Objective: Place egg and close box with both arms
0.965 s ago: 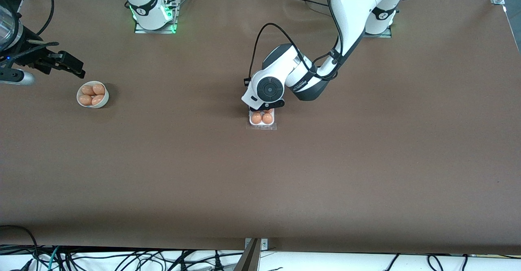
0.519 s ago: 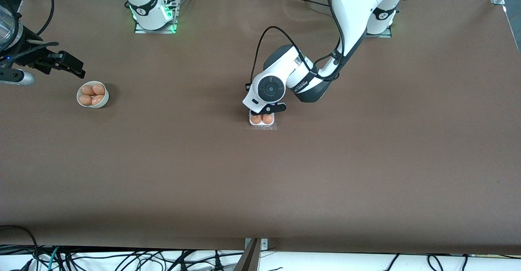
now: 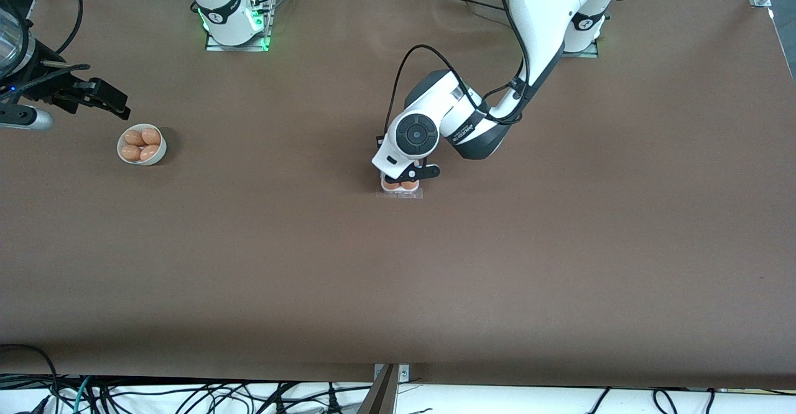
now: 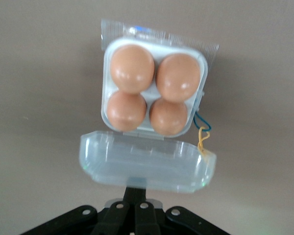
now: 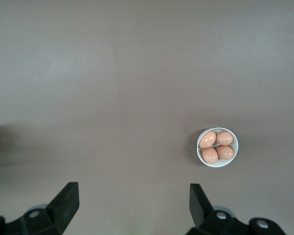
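The left gripper (image 4: 135, 198), fingers clenched together and holding nothing, sits just at the raised clear plastic lid (image 4: 147, 164) of the small white four-cell egg box (image 4: 154, 88). Past the lid, four tan-orange eggs (image 4: 133, 68) fill every cell. The right gripper (image 5: 132, 198) waits with jaws spread wide, up over the table's right-arm end, with a round white bowl (image 5: 217, 147) of four more eggs on the table ahead of it.

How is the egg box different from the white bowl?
The box is square, with four eggs in separate cells; the bowl is round, its four eggs heaped together. The box has a hinged clear lid, standing open; the bowl has none. The shut left gripper is at the lid. Both hold tan eggs.
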Tool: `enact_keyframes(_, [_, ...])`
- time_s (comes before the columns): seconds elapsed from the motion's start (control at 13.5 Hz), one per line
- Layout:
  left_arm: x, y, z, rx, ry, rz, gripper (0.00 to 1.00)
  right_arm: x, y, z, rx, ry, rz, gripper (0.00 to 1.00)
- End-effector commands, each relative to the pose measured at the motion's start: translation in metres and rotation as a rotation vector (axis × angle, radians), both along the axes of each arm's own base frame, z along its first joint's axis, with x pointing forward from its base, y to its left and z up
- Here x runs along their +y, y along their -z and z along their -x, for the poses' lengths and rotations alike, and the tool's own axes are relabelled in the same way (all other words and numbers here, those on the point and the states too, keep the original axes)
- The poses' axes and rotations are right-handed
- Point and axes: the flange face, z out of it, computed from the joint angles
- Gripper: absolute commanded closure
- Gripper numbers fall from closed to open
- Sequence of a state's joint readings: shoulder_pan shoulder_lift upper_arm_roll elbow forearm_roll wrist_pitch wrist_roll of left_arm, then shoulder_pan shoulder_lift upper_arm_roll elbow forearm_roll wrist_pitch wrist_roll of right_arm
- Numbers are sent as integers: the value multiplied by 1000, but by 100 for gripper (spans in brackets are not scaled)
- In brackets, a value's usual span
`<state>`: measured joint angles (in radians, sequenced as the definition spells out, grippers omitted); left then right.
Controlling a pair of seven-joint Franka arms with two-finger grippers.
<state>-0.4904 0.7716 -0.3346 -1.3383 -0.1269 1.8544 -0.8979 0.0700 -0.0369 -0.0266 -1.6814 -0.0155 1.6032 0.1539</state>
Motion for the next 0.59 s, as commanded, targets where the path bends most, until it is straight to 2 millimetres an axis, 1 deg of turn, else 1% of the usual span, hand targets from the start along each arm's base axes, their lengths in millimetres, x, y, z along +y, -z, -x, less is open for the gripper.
enact_keyframes(0.0, [8,-14,-27,-70,16,4,100,0,-2,1,-7,-10,-15,0])
enact_keyframes(0.15, [11,-21,-33,-83,7,10,100,0,-2,1,-7,-10,-15,0])
enact_keyframes(0.22, [17,-24,-38,-89,-4,5,100,0,-2,1,-7,-10,-15,0])
enact_keyframes(0.37, [20,-26,-39,-90,-1,-5,100,0,-3,1,-10,-11,-15,0])
enact_keyframes(0.45, [31,-30,-47,-90,-11,-20,98,0,-2,1,-7,-10,-15,0])
enact_keyframes(0.52, [46,-41,-58,-87,-30,-26,96,0,-2,1,-8,-10,-15,0])
